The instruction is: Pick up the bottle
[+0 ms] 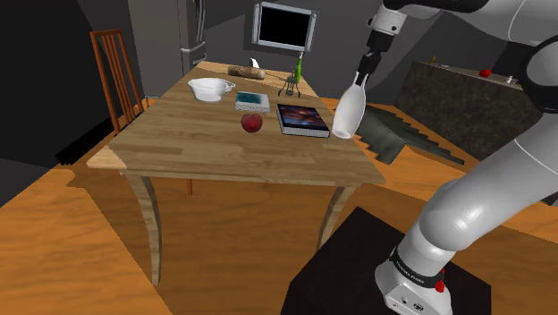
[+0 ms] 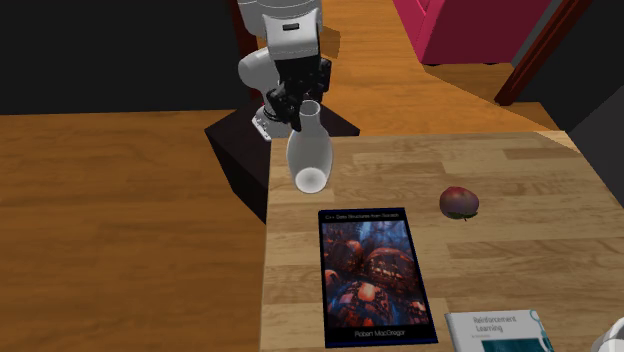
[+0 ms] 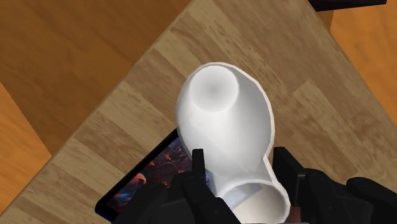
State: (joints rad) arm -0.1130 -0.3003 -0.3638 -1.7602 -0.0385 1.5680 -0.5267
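Note:
A white bottle (image 1: 350, 112) with a narrow neck and a wide base hangs tilted in the air over the wooden table's (image 1: 206, 148) edge nearest the stand. My black gripper (image 1: 368, 64) is shut on its neck from above. In the second exterior view the bottle (image 2: 309, 155) shows its round underside, with the gripper (image 2: 305, 105) clasping the neck behind it. In the wrist view the fingers (image 3: 198, 167) press on both sides of the neck of the bottle (image 3: 222, 121), whose base points away from the hand.
On the table lie a dark picture book (image 1: 302, 118) just beside the bottle, a red apple (image 1: 253, 123), a smaller book (image 1: 252, 100), a white bowl (image 1: 209, 89), a bread roll (image 1: 243, 71) and a green item (image 1: 298, 70). A wooden chair (image 1: 116, 76) stands at the far side.

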